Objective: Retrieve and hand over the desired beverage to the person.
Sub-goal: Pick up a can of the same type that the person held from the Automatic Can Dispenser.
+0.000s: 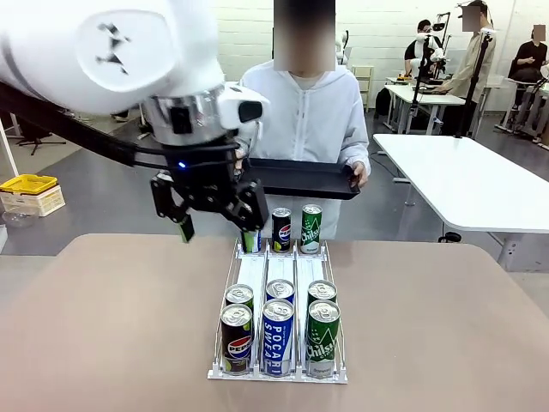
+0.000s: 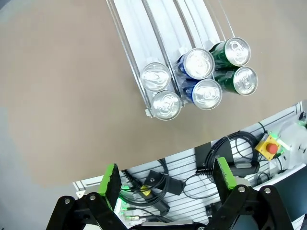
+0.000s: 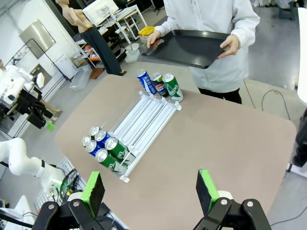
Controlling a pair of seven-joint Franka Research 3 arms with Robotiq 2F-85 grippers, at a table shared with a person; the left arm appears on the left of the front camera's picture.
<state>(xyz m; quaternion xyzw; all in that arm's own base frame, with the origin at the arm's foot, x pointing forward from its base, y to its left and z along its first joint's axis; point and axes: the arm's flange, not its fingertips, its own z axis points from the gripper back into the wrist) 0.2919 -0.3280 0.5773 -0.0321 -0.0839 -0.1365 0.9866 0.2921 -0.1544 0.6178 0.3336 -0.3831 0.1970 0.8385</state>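
Left gripper (image 1: 219, 228): green-padded fingers (image 2: 110, 184) standing spread, pinching nothing, hanging above the table (image 1: 103, 326) by the far left of the rack (image 1: 280, 267). In the front view it is overlapping the blue can (image 1: 251, 241) there. Right gripper (image 3: 151, 190): fingers spread wide, holding nothing, sitting high over the near side of the table. Rack: white, three lanes, lying lengthwise along the middle of the table. Near cans (image 1: 277, 337): six, standing two deep in dark, blue and green columns. Far cans (image 1: 296, 229): three, standing at the far end, blue, dark and green. Person (image 1: 304, 116): standing just behind the far edge in a white hooded jacket, holding a black tray (image 1: 300, 178) level in both hands.
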